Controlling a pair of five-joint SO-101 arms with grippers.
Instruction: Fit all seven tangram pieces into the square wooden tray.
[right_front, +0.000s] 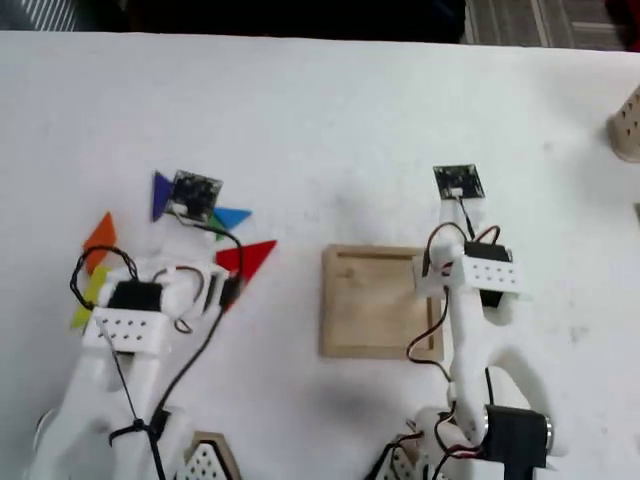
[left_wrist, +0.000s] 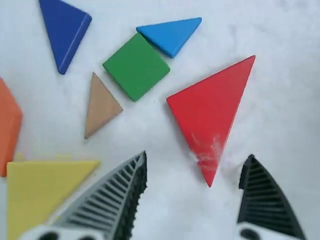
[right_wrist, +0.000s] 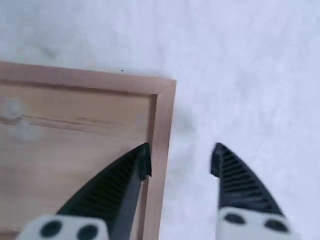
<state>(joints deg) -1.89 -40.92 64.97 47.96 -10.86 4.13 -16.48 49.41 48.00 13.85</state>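
Below my open left gripper (left_wrist: 195, 165) lies a red triangle (left_wrist: 215, 112), its narrow tip between the two fingers. Beyond it are a green square (left_wrist: 136, 66), a light blue triangle (left_wrist: 171, 34), a dark blue triangle (left_wrist: 64, 29) and a small tan triangle (left_wrist: 100, 104). An orange piece (left_wrist: 9, 122) and a yellow piece (left_wrist: 42, 187) lie to one side. The square wooden tray (right_front: 345, 300) sits mid-table with nothing inside. My right gripper (right_wrist: 181, 160) is open, straddling the tray's rim (right_wrist: 162, 120) near a corner.
The left arm (right_front: 125, 320) stands over the cluster of pieces, with the red triangle (right_front: 250, 258) nearest the tray. The right arm (right_front: 480, 275) covers the tray's right side. A perforated tan object (right_front: 628, 125) stands at the far right edge.
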